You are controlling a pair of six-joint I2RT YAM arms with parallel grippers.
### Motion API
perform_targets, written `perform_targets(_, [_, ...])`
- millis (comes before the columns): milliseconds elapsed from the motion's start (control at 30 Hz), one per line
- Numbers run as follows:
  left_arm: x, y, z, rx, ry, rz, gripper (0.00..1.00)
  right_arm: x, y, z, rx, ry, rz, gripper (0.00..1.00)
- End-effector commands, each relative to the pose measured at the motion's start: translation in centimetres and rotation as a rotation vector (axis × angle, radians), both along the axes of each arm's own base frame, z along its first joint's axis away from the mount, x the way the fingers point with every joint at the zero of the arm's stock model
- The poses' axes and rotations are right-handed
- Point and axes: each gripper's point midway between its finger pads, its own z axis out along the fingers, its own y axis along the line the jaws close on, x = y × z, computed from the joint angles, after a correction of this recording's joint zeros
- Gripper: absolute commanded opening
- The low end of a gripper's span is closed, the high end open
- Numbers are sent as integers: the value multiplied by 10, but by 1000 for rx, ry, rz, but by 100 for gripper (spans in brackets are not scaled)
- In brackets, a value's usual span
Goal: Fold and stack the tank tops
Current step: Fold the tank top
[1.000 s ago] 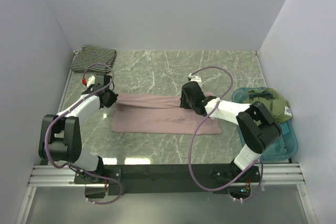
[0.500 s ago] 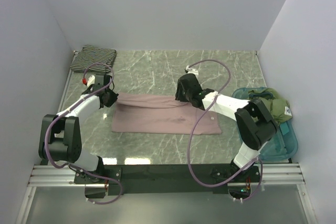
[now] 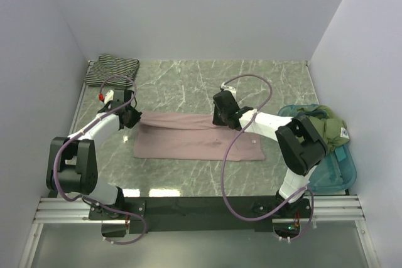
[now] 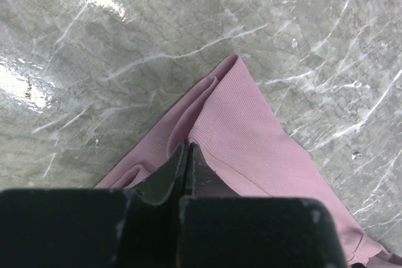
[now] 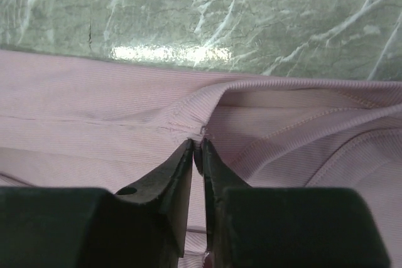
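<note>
Lying left to right on the table point(image 3: 251, 86), the pink tank top point(image 3: 195, 144) is clamped along its far edge, at the left corner by the left gripper point(image 3: 134, 119), past midway by the right gripper point(image 3: 220, 118).

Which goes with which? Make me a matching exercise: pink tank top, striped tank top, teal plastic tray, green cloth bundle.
1. plain mauve-pink fabric tank top
2. black-and-white striped fabric tank top
3. teal plastic tray
4. olive-green cloth bundle

a. folded, far left corner
b. right side
c. heaped in tray
d. spread out, pinched by left gripper and right gripper

Pairs: 1-d, 2-a, 3-b, 4-c.
</note>
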Motion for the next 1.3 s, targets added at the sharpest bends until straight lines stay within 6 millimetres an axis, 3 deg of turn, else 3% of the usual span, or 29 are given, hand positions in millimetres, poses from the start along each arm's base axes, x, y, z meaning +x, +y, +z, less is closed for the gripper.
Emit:
perform_targets(0, [5, 0, 18, 4, -60, -5, 1, 7, -2, 22, 24, -75, -30, 15])
perform_targets(233, [-1, 1, 21, -6, -70, 12, 1, -7, -12, 28, 38, -114, -51, 4])
perform_targets(900, [-23, 3, 5, -22, -42, 41, 1, -45, -10, 24, 65, -147, -49, 3])
perform_targets(1267, [-30, 2, 2, -31, -52, 38, 1, -57, -8, 17, 71, -140, -50, 2])
